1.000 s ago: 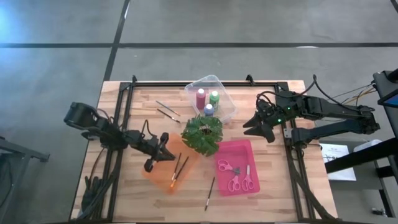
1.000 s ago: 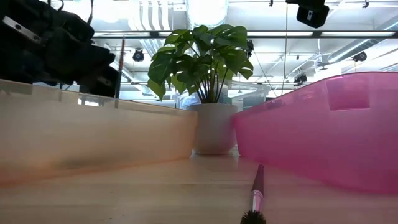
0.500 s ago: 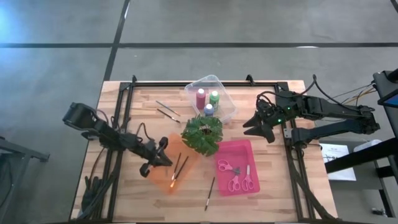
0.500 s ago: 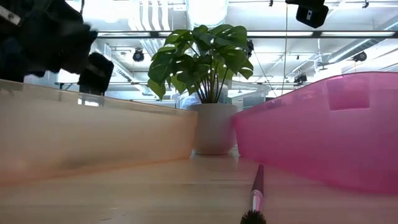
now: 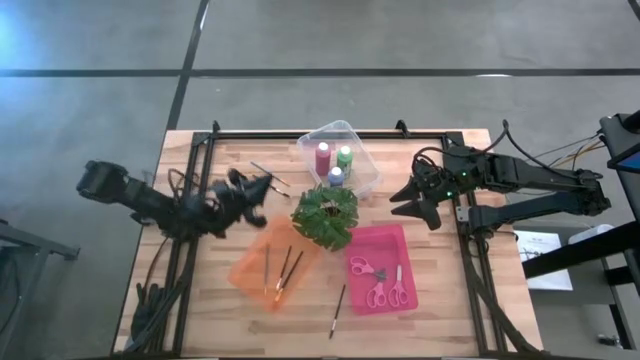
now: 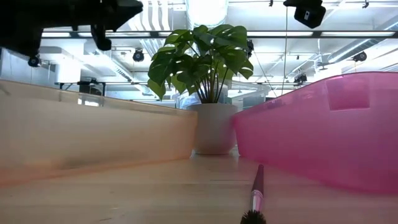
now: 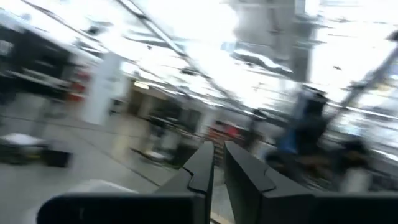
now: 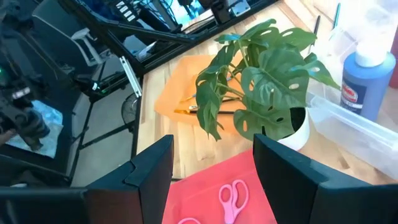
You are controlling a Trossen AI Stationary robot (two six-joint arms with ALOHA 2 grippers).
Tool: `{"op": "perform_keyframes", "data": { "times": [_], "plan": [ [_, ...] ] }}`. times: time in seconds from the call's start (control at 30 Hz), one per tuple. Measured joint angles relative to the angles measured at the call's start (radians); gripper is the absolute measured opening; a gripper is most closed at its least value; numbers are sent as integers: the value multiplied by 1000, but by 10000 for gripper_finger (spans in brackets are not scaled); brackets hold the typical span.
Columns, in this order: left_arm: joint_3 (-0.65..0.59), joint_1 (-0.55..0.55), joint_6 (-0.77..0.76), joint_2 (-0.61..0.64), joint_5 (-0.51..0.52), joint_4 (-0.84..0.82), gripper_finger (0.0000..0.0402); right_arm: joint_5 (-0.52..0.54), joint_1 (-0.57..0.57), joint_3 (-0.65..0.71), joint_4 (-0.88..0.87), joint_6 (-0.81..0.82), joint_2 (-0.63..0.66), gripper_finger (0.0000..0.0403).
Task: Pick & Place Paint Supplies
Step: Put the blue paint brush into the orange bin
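Note:
Three paint bottles, maroon (image 5: 322, 157), green (image 5: 345, 156) and blue (image 5: 335, 177), stand in the clear tray (image 5: 362, 170). Three dark-handled brushes (image 5: 281, 268) lie in the orange tray (image 5: 250, 270). Two more brushes (image 5: 268, 176) lie on the table left of the clear tray, and one brush (image 5: 338, 312) lies near the front edge. Pink-handled scissors (image 5: 378, 284) lie in the pink tray (image 5: 385, 240). My left gripper (image 5: 264, 185) hangs shut and empty above the table, beyond the orange tray. My right gripper (image 5: 408, 203) hovers open and empty right of the plant.
A potted leafy plant (image 5: 325, 215) stands mid-table between the three trays. The black frame rails (image 5: 200, 190) run along both sides of the table. Bare wood shows at the near left and near right corners.
My left gripper has risen from low over the orange tray and swung toward the table's far edge, tipping from pointing down to about level. A third brush shows in the orange tray where the gripper stood.

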State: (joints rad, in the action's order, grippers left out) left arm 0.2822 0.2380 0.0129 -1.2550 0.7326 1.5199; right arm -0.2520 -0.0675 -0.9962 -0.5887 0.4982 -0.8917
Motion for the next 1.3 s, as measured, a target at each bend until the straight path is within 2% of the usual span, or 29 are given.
{"op": "perform_keyframes", "data": {
  "times": [0.07, 0.13, 0.23, 0.3, 0.33, 0.4, 0.43, 0.5, 0.6, 0.7, 0.93, 1.17, 1.3],
  "plan": [
    [17, -71, 0, 77, -2, -102, 47, 2, 0, 0, 1, -9, 0, 212],
    [55, -152, -26, 170, -62, -326, 47, 2, 0, 0, 1, -20, 0, 212],
    [199, -294, -117, 293, -227, -957, 47, 10, 0, 1, 1, -37, 0, 212],
    [353, -403, -169, 318, -336, -1458, 47, 20, 0, 1, 2, -48, 0, 212],
    [426, -463, -179, 312, -376, -1659, 47, 20, 0, 2, 3, -55, 0, 212],
    [544, -580, -143, 283, -454, -1961, 47, 20, -1, 2, 3, -62, 0, 212],
    [587, -635, -79, 265, -506, -2038, 47, 20, 0, 2, 3, -68, 0, 212],
    [647, -724, 91, 229, -638, -2129, 47, 25, 0, 3, 3, -79, -4, 212],
    [677, -794, 383, 163, -811, -2150, 47, 43, 0, 4, 1, -88, -7, 212],
    [677, -819, 653, 87, -873, -2153, 47, 46, -1, 4, 3, -87, -9, 212],
    [675, -833, 838, -152, -877, -2149, 47, 47, 0, 4, 3, -63, -9, 212],
    [675, -833, 929, -350, -883, -2101, 47, 46, 0, 4, 2, -31, -9, 212],
    [675, -832, 948, -412, -883, -2035, 47, 46, 0, 4, 1, -26, -9, 212]
  ]
}}
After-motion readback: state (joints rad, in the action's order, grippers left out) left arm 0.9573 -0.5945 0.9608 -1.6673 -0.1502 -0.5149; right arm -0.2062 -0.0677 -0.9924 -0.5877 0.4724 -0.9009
